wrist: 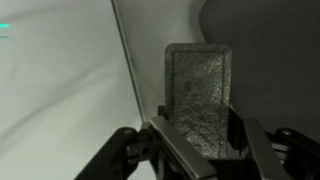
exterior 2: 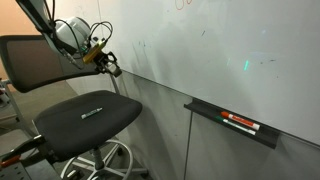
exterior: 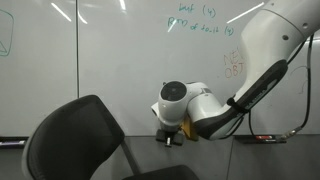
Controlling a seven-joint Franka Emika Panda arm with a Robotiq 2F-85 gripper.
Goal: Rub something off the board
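Note:
The board (exterior: 110, 70) is a large glossy white whiteboard with teal handwriting (exterior: 200, 20) at the top and an orange scribble (exterior: 234, 66) beside my arm. My gripper (exterior: 170, 135) is low at the board's bottom edge, above the chair. It also shows in an exterior view (exterior 2: 108, 66), close to the board (exterior 2: 200, 50). In the wrist view the gripper (wrist: 198, 132) is shut on a grey felt eraser (wrist: 198, 90), with the board (wrist: 60, 90) to its left. A small teal mark (exterior 2: 247, 65) lies far along the board from the gripper. A teal speck (wrist: 3, 30) sits at the wrist view's edge.
A black office chair (exterior: 80, 140) stands in front of the board, right under the gripper; it also shows in an exterior view (exterior 2: 85, 118). A black pen tray (exterior 2: 232, 124) with markers hangs below the board. Markers (exterior: 265, 137) lie on the ledge.

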